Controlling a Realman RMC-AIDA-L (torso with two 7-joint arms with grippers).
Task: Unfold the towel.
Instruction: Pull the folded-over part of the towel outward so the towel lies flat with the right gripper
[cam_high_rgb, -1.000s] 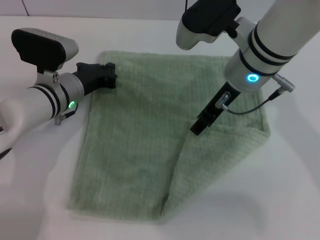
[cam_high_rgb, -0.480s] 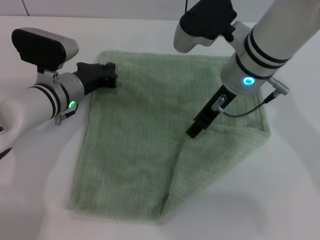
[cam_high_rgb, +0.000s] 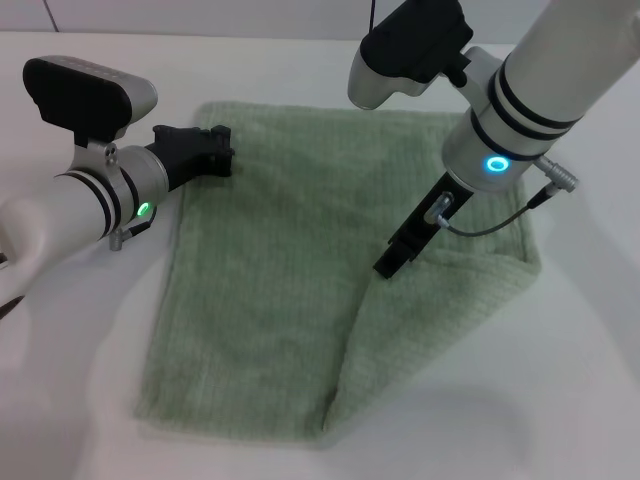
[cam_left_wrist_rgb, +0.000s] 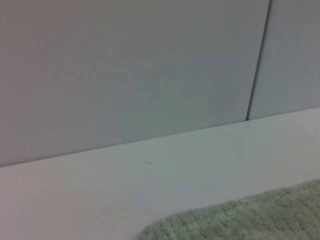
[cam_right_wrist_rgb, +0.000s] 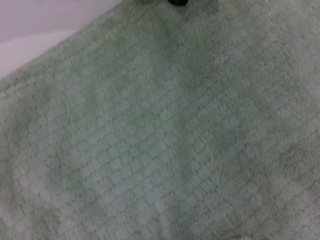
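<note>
Towel (cam_high_rgb: 270, 300) spread on the white table (cam_high_rgb: 560, 400), right corner folded over. Right gripper (cam_high_rgb: 392, 262) meets the fold; left gripper (cam_high_rgb: 215, 150) rests at the far-left corner. The left claw is shut, the right part open.

The right tool (cam_high_rgb: 392, 262) is easing toward the robot's left and slightly nearer the robot across the towel (cam_high_rgb: 270, 300), ending a touch closer to the diagonal fold edge than it was a second ago; most of that shift is happening in the first half second, and it is barely drifting since. The right arm's wrist, with its blue ring light, is sliding the same way along with it. The towel's folded flap under that tool is keeping nearly the same outline, with at most a faint tightening at the crease beside the tip.
</note>
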